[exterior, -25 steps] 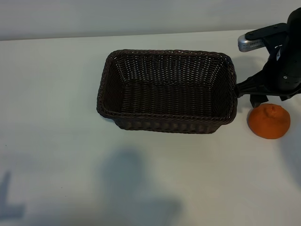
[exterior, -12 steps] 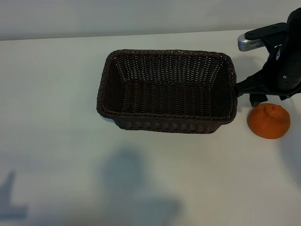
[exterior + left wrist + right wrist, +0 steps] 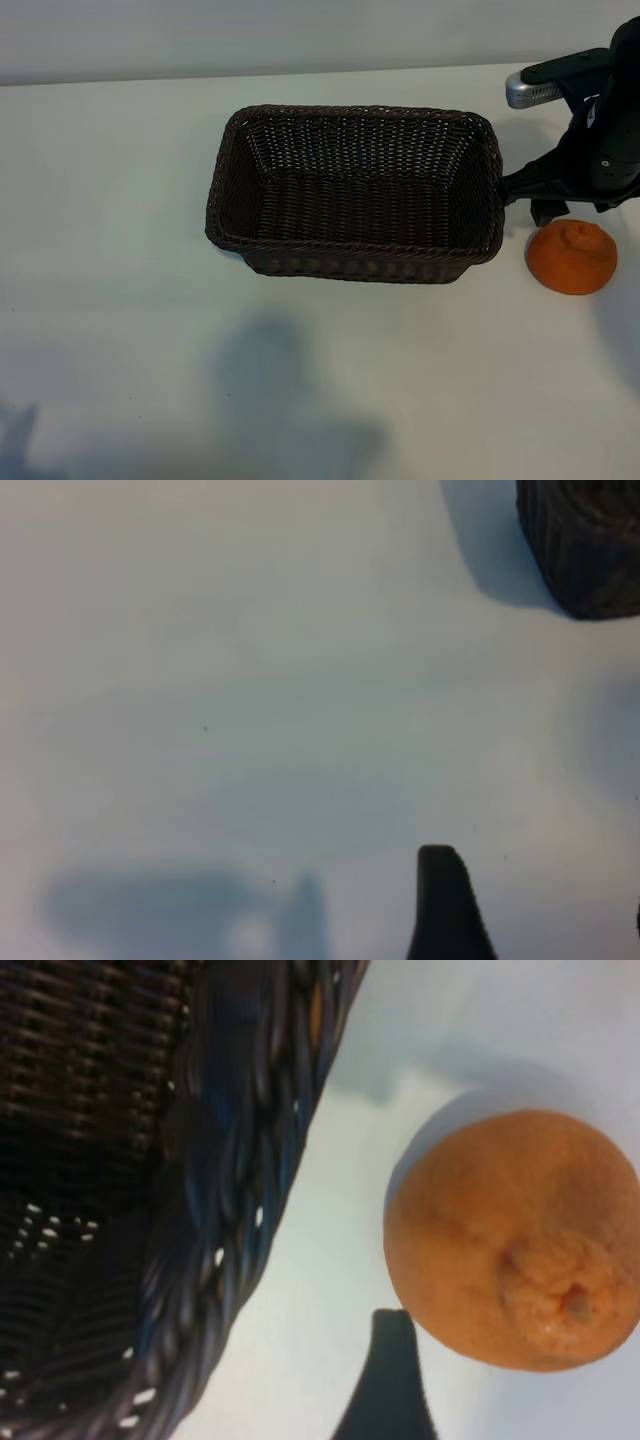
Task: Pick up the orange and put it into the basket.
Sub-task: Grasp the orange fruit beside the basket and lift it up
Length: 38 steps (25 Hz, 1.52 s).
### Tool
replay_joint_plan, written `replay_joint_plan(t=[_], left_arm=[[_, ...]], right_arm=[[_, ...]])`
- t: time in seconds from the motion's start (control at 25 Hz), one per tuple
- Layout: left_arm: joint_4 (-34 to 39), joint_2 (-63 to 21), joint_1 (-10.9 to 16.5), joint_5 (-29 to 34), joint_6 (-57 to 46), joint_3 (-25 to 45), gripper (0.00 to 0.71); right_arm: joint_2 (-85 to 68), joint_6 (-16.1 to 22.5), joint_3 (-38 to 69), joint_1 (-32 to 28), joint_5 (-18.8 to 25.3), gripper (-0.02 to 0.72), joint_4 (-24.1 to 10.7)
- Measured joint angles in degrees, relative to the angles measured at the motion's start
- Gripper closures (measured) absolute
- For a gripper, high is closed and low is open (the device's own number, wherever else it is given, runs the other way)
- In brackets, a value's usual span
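- Right hand (image 3: 548, 205) is held just behind the orange (image 3: 572, 257), between it and the basket (image 3: 355, 195) end; its fingers are spread apart and nothing is gripped.
- Orange is seen resting on the tabletop (image 3: 120, 200), stem end up, just beside the basket's right end and outside it.
- One finger (image 3: 385, 1385) is seen very near the fruit's side; if lowered off-centre, the orange could be nudged and rolled away rather than straddled.
- Braided rim (image 3: 235, 1210) lies close by, so a finger could be caught on it during the descent.
- Left hand (image 3: 445, 905), parted and empty, is kept over bare tabletop, well apart.
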Motion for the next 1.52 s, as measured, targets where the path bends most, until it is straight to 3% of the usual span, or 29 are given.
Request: replay_joint_plan(t=[0.32,0.52,0.88,1.2,1.52], left_arm=[[-0.3,0.0,0.0,0.0,0.1,0.1,0.252],[-0.3,0.0,0.0,0.0,0.1,0.1,0.252],[-0.1,0.0,0.0,0.0,-2.8,0.1,0.252],[-0.1,0.0,0.0,0.0,-3.1,0.1,0.252],[-0.1,0.0,0.0,0.0,-3.1,0.1,0.252]], right_arm=[[0.1,0.1,0.0,0.0,-3.6,0.133,0.0],[0.1,2.2,0.0,-1.4,-5.6,0.133,-0.4],[0.5,2.7,0.0,-7.6,-5.2,0.133,-1.4],[6.8,0.3,0.0,-7.7,-2.3,0.133,0.4],[8.4,-0.4,0.0,-7.7,-2.5,0.133,0.7]])
